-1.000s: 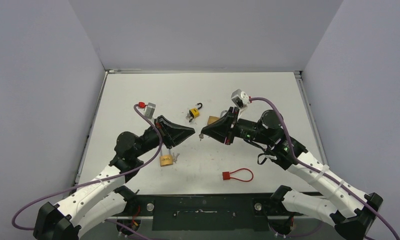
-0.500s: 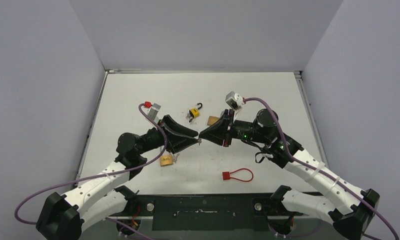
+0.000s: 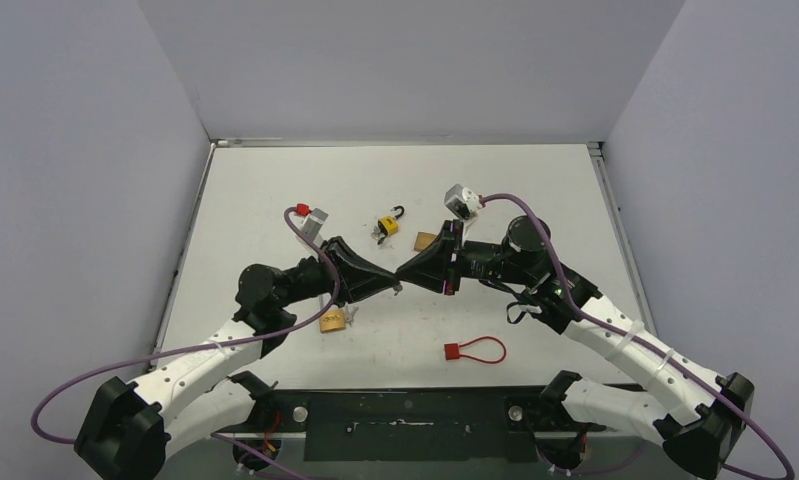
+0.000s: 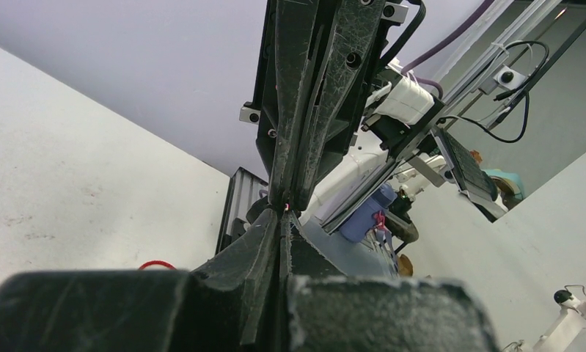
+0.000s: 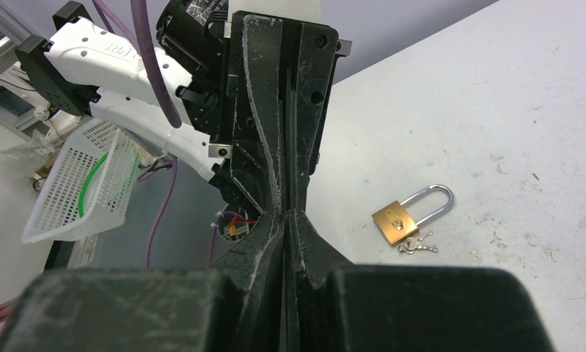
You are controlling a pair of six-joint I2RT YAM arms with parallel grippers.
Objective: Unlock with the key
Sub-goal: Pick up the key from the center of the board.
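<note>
Jaws on both arms are clamped flat with no gap showing. The left gripper [image 3: 385,285] meets the right gripper [image 3: 407,272] tip to tip above the middle of the table [image 3: 535,190]. That nose-to-nose pose reads as a handover or a re-grip of something very small. A tiny glint [image 4: 286,207] sits right at the joint in the left wrist view, but I cannot tell whether it is a key or which side pinches it.

The brass padlock [image 3: 329,322] lies flat on the table at about 8 o'clock from the meeting point, untouched, with a small bunch of keys [image 5: 416,246] just beside its body. In the right wrist view its long axis runs from 8 to 2 o'clock. The silver shackle [image 5: 435,199] points to 2 and looks seated.

A yellow padlock [image 3: 387,225] lies at 12 o'clock, and a red loop [image 3: 475,350] at 4 o'clock.
</note>
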